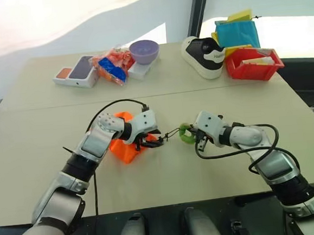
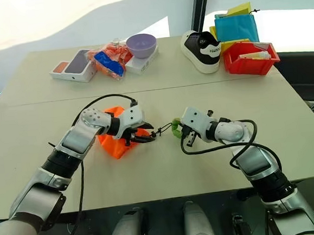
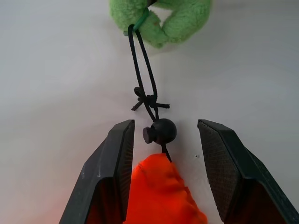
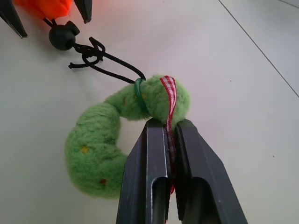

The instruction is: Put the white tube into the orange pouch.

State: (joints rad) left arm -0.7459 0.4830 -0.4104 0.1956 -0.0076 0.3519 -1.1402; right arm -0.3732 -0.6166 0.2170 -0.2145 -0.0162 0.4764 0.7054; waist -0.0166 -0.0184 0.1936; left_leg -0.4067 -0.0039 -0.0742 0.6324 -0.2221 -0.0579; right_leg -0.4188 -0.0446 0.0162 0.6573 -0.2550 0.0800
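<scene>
Left gripper (image 3: 161, 154): fingers spread, astride pouch (image 3: 161, 196) neck and toggle (image 3: 160, 131).
Right gripper (image 4: 170, 128): fingers pinching green ring (image 4: 100, 149).
Cord (image 3: 142, 70): runs straight between both grippers.

The pouch (image 1: 124, 147) lies on the near half of the counter (image 1: 210, 97), left of centre. Its cord (image 3: 145, 88) runs rightward from its mouth, through a round stopper (image 3: 160, 131) just beside the mouth, to the fuzzy ring (image 4: 105, 140) further right. The left tool (image 3: 163, 158) sits at the pouch's mouth, one finger on either side; the right tool (image 4: 171, 135) is at the ring. Behind the pouch, along the far edge, lie flat boxes (image 1: 77, 75), a snack packet (image 1: 111, 66) and a bowl (image 1: 144, 50). Far behind and right of the pouch stand a shoe (image 1: 204, 56) and a bin (image 1: 253, 63).
</scene>
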